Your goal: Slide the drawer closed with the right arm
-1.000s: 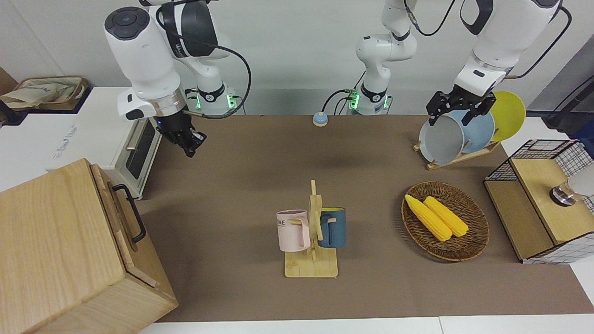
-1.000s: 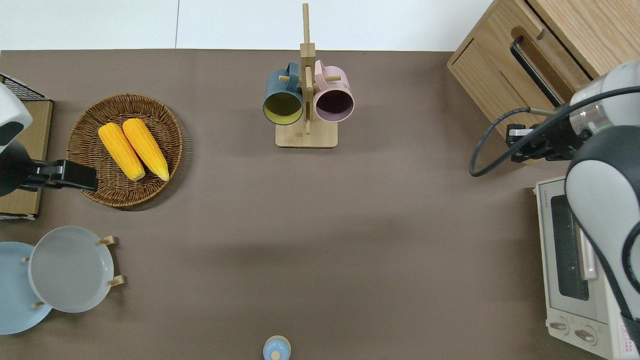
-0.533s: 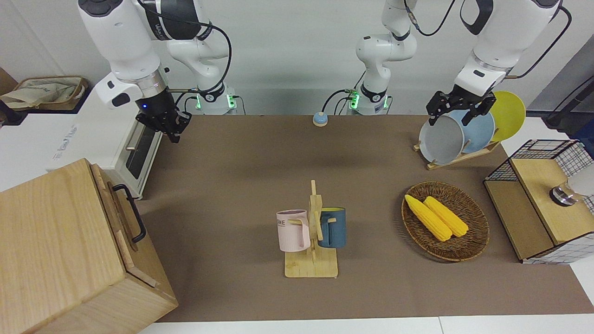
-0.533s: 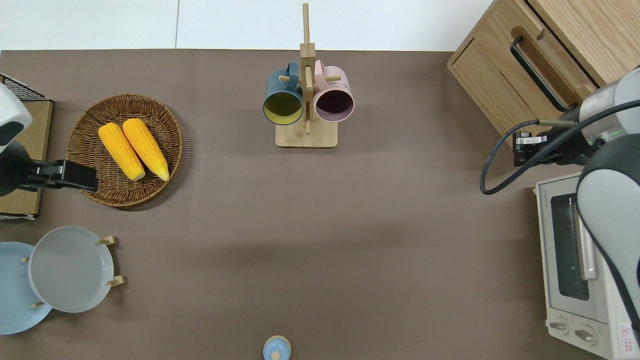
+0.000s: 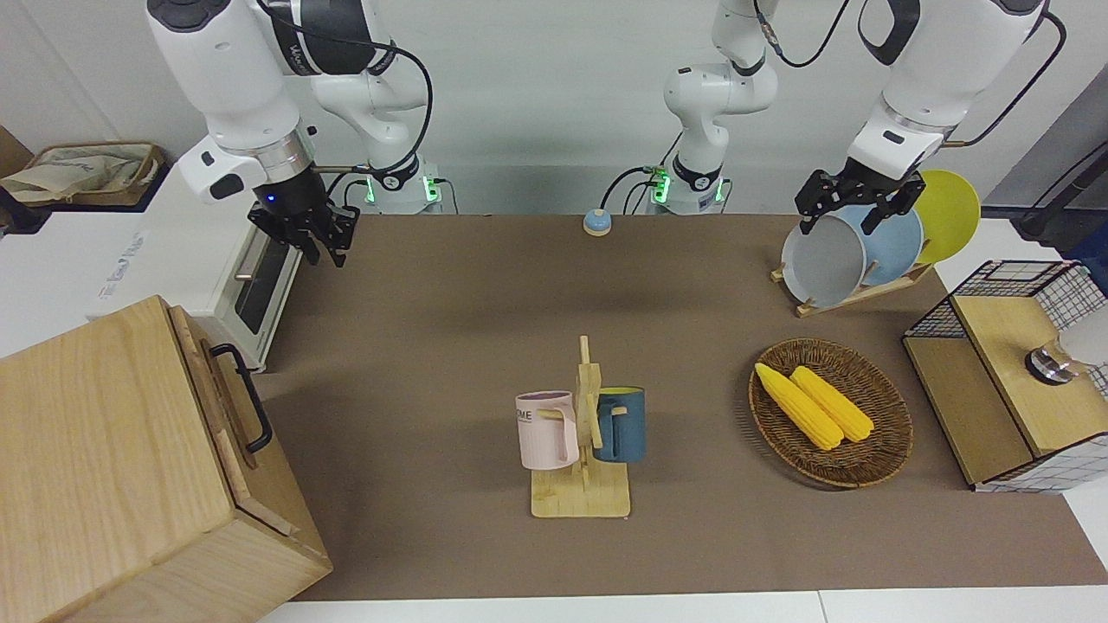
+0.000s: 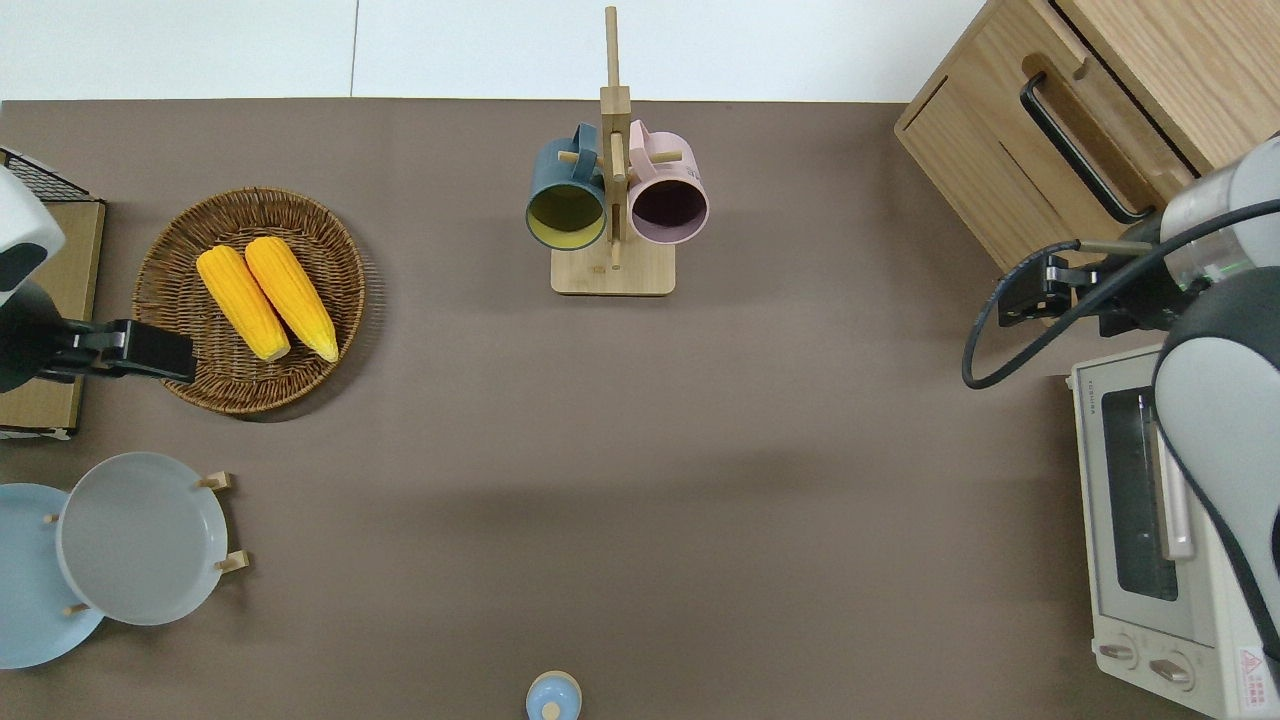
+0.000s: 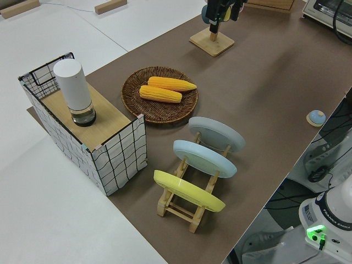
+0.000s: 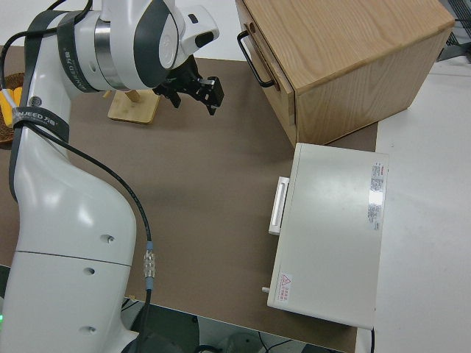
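While up off the table: the right gripper [image 5: 310, 244] hangs with its 2 fingers spread and nothing between them.
Over: the table mat [image 6: 780, 420] near the cabinet [image 6: 1130, 60], apart from it.
Drawer [image 5: 227, 400]: in the cabinet at the right arm's end, black handle [image 6: 1075, 150] on its front, front panel about flush.
Oven [image 6: 1150, 540]: nearer the robots than the cabinet.
Left arm: parked.

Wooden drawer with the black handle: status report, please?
Right pincer open, touching nothing. Left arm parked. Light-wood drawer with black loop handle looks pushed in. Nothing blocking it.
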